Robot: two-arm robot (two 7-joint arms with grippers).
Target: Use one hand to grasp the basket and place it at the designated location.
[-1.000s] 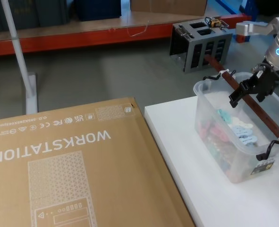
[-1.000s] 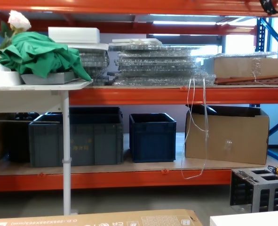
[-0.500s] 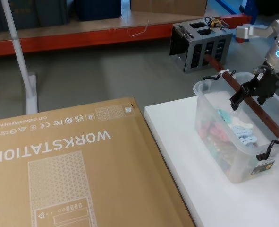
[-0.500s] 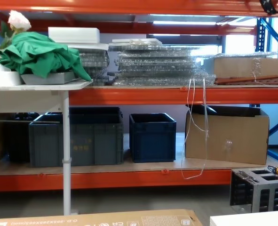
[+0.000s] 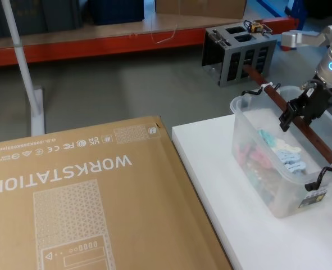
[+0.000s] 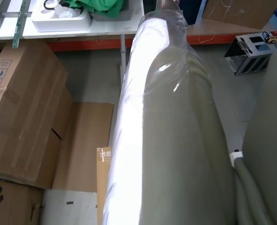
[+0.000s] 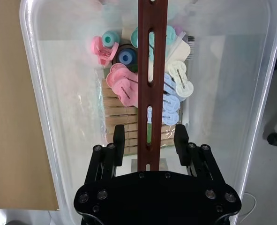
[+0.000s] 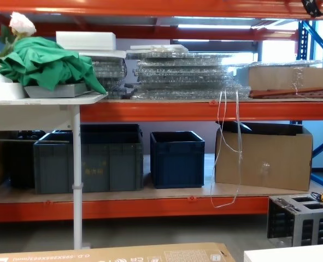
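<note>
Over the last 1 second the right gripper (image 7: 150, 136) has drifted slightly rightward above the reddish-brown handle (image 7: 152, 70), its jaws open on both sides of the bar and gripping nothing, so the basket (image 5: 259, 179) still sits ungrasped on the white table (image 5: 210, 169), with the left arm (image 6: 175, 140) parked off the table.

The cardboard box (image 5: 87, 208) left of the counter (image 5: 210, 169) bears WORKSTATION in large white capitals, upside down in the head view. Along its far edge runs a row of small white marks, among them CE, FC and UKCA, beside a line starting "O.D." and ending "(mm)", its digits too small to be sure of. The label (image 5: 313, 198) on the basket (image 5: 250, 152) is unreadable.
</note>
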